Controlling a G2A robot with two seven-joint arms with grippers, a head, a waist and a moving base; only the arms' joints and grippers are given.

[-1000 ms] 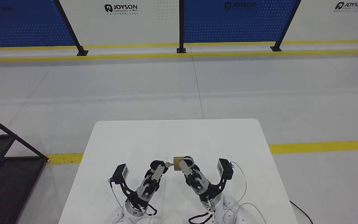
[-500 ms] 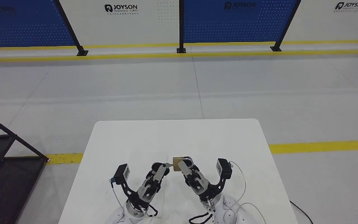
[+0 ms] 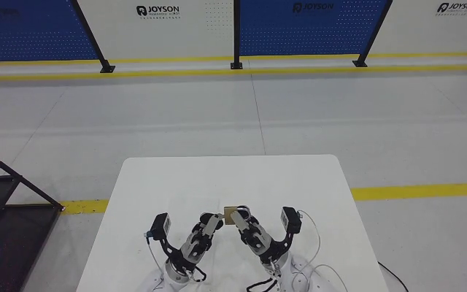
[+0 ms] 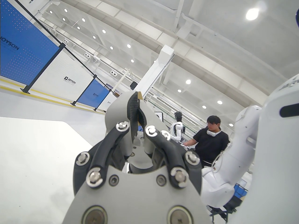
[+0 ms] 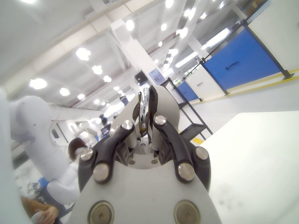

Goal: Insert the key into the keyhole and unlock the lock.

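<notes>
Right, my left gripper (image 4: 137, 104) is clenched on the small silver-coloured metal key (image 4: 139, 95), with only the key's tip poking past the pads. My right gripper (image 5: 146, 95) is clamped on the brass padlock with the silver steel shackle (image 5: 144, 110), holding it above the near part of the white table (image 3: 219, 175). From above, the grippers face each other tip to tip, with the key end at the lock body. I cannot tell whether the key has entered. I judge getting it seated and turned to be the work in hand. I'd keep the blade lined up with the keyhole axis, creep in slowly if it still has any way to go, hold the lock rigid, and twist slowly only once the key is fully seated.
</notes>
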